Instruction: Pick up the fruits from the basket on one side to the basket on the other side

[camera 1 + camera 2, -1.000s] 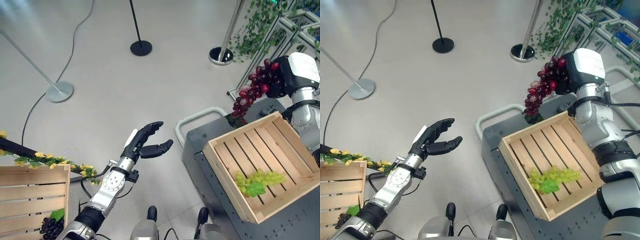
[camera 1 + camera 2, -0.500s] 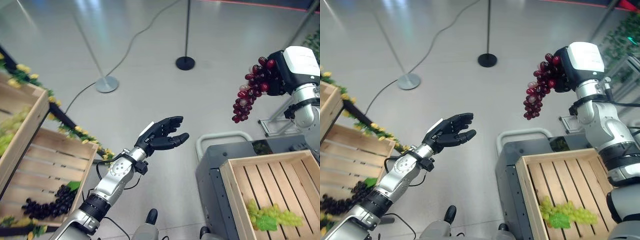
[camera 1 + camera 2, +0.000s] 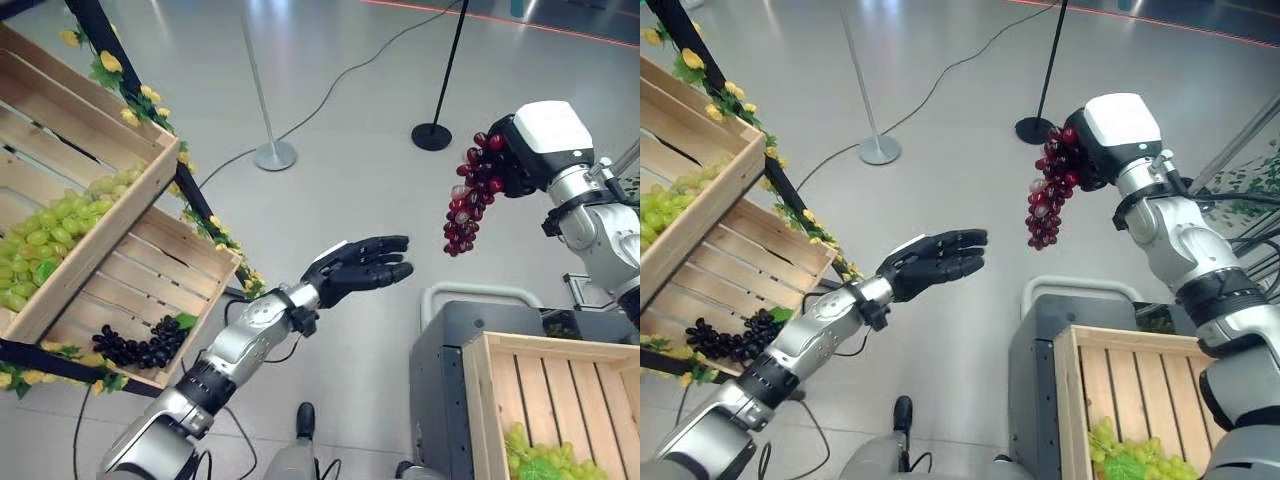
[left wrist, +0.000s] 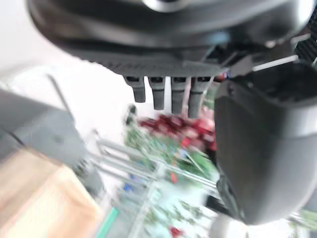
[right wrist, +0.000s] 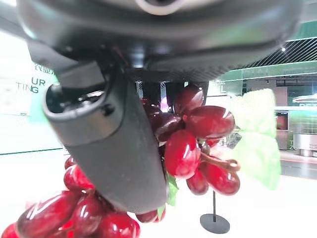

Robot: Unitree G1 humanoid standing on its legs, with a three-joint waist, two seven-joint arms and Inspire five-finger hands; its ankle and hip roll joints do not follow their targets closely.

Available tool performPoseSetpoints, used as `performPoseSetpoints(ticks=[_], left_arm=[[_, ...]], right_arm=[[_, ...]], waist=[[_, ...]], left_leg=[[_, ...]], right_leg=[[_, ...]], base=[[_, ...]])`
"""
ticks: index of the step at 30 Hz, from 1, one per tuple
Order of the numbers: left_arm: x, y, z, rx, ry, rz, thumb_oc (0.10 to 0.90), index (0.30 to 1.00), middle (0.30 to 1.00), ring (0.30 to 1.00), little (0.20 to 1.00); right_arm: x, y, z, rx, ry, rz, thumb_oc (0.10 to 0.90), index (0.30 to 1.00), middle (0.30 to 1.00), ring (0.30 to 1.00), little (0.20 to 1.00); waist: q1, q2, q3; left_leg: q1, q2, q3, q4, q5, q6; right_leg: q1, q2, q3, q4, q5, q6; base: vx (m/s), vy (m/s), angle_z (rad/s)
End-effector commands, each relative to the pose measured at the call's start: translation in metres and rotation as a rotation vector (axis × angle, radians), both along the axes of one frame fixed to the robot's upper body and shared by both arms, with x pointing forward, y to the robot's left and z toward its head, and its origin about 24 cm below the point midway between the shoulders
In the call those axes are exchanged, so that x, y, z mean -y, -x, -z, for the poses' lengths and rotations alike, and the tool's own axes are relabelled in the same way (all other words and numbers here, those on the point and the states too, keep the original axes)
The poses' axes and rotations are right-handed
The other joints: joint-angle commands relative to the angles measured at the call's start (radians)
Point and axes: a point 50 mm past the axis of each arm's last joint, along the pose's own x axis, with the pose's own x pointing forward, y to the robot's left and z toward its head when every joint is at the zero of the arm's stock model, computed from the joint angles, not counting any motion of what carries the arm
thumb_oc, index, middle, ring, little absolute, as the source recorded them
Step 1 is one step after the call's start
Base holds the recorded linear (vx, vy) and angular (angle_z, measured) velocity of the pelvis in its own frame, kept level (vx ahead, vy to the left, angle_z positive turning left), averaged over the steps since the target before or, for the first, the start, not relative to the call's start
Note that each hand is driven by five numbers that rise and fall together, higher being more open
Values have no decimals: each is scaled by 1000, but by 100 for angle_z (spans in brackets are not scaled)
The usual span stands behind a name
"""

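Right hand [image 3: 520, 160] clutching red grapes [image 3: 468, 205]

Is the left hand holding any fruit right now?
No, the left hand is stretched out open and empty over the floor, while the red grapes hang from the right hand.

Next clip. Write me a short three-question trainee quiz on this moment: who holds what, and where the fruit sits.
1. True or false: the right robot hand holds the red grapes in the air.
2. The left robot hand is: A) open and holding nothing, B) shut on black grapes, C) resting in a crate.
3. Fill in: in the lower crate on the robot's left lie the ____ grapes.

Key: 1 true; 2 A; 3 black.
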Motion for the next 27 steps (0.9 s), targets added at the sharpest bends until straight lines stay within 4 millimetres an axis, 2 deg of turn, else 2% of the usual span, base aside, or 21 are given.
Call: performPoseSetpoints(ticks=[1,4,9,20,27], left_arm=[[12,-13,-44,90,157,53,800,900,900,900,900],[6,-23,-61,105,164,3,800,900,900,900,900],[-2,-34,-76,148,107,-52,800,900,900,900,900],[-8,-51,-82,182,-46,-95,800,900,900,900,900],[-1,-52,-72,115,-67,-22,800,900,900,900,900]], right_arm=[[-30,-4,-67,213,15,-101,400,300,300,300,300],[-47,-8,-64,177,34,-138,400,300,300,300,300],[-60,-10,-61,139,41,-175,400,300,300,300,300],[-91,-11,-64,121,20,-282,400,300,300,300,300],[-105,-10,-65,128,16,-327,400,300,300,300,300]], waist=[[14,-48,-153],[18,-45,-170],[17,-44,-185],[10,-36,-193],[8,-34,-194]], left_leg=[[165,33,6,26,-190,-47],[177,32,19,4,-191,-49],[181,35,28,1,-193,-49],[187,39,42,1,-197,-51],[189,36,45,1,-200,-49]], right_leg=[[-86,39,28,-23,153,-79],[-65,39,24,-66,164,-73],[-59,41,29,-75,161,-69],[-52,46,44,-85,159,-63],[-51,45,53,-85,158,-58]], base=[[22,56,9],[14,49,3],[3,9,0],[0,0,0],[-12,26,-6]])
